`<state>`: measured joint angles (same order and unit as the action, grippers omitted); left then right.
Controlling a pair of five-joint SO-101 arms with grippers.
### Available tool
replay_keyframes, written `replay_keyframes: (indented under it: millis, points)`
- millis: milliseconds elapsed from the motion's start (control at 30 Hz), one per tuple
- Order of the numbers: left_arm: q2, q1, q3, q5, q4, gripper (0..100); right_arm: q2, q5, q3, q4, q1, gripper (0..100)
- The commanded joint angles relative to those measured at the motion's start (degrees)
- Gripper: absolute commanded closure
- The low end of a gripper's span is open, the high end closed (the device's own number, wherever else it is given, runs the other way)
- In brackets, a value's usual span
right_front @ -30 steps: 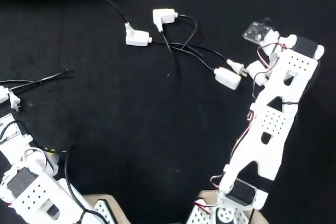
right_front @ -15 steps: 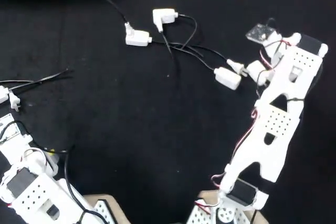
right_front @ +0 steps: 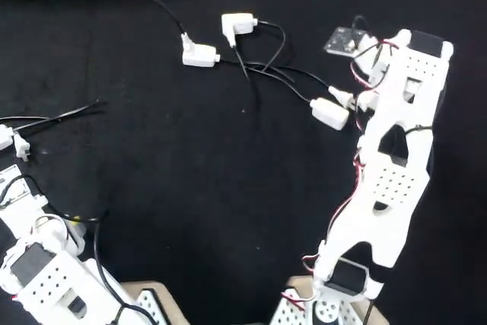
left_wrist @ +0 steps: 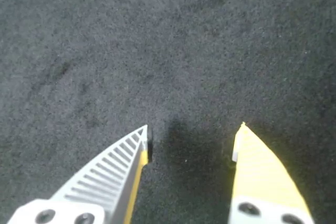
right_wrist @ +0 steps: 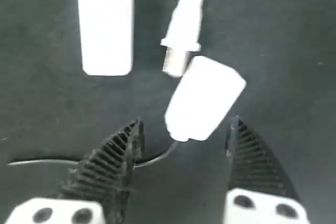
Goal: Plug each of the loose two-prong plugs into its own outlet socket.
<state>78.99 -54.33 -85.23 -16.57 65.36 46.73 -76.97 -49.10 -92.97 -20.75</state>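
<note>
At the right side of the table, high view: right arm [right_front: 392,165] stretched out over the black cloth [right_front: 190,188], wrist above a small cluster of white pieces.

- Long socket block [right_front: 329,114] lies flat on the cloth, just beside the arm's wrist.
- Right wrist view: right gripper [right_wrist: 186,121] has its jaws apart and grips nothing.
- Corded white block [right_wrist: 205,100] lies tilted between the two black fingers [right_wrist: 113,161]. It is clear of one finger and close to the other; contact there cannot be told. A thin cord [right_wrist: 152,157] leaves its near end.
- Two-prong plug [right_wrist: 184,22] meets the far end of the corded white block. Cannot tell whether it is seated or only touching.
- The long socket block lies alongside, apart from both.

Far side of the table, high view: far white block [right_front: 201,55] with a cord running in from the back edge. A second far block [right_front: 238,23] is near it but not touching, its cable looping to the right. Black cables [right_front: 262,72] cross between these and the cluster.

Left edge: a small loose plug [right_front: 18,145] lies on the cloth, near the left arm [right_front: 38,264].

Left wrist view: left gripper [left_wrist: 191,140] has its jaws apart over bare cloth and holds nothing.
</note>
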Motion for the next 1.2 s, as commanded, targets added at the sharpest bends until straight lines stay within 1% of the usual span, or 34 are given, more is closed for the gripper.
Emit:
replay_keyframes:
  millis: [0, 100, 200, 267, 400, 467, 533, 600, 700, 800, 1000, 1100, 1167]
  points:
    - [0.44, -0.22, 1.19, -0.18, 0.00, 74, -1.19, 0.97, 0.13, 4.13, -0.79, 75.1]
    - [0.44, -0.22, 1.19, -0.26, 0.00, 74, 1.36, 3.34, 0.04, 4.57, -1.76, 75.1]
    - [0.44, -0.22, 1.19, -0.26, 0.09, 74, 4.35, 5.27, 0.04, 7.82, -2.37, 75.1]
    - [0.44, -0.22, 1.19, -0.26, 0.09, 74, 5.76, 5.80, 0.04, 9.58, -2.99, 75.1]
    - [0.44, -0.22, 1.19, -0.18, 0.09, 74, 7.60, 5.80, 0.22, 9.49, -3.16, 75.6]
    - [0.44, -0.22, 1.19, -0.18, 0.09, 74, 8.48, 5.80, 0.40, 9.49, -3.16, 80.8]
    - [0.44, -0.22, 1.19, -0.09, 0.09, 74, 9.45, 5.98, 0.31, 9.49, -3.08, 90.3]
    - [0.44, -0.22, 1.19, -0.09, 0.09, 74, 10.24, 7.91, 0.04, 8.79, -2.90, 99.0]
    - [0.44, -0.22, 1.19, -0.09, 0.09, 74, 9.98, 9.93, -0.04, 6.15, -2.73, 95.8]
    - [0.44, -0.22, 1.19, -0.09, 0.09, 74, 7.96, 10.02, -0.04, 5.01, -2.73, 98.6]
    - [0.44, -0.22, 1.19, -0.18, 0.18, 74, -1.27, 9.93, 0.04, 4.13, -3.08, 98.6]
    - [0.44, -0.22, 1.19, -0.26, 0.18, 74, -6.73, 9.76, 0.04, -0.18, -2.37, 98.6]
    - [0.44, -0.31, 1.19, -0.26, 0.26, 74, -10.42, 9.76, 0.13, -4.31, -0.62, 98.6]
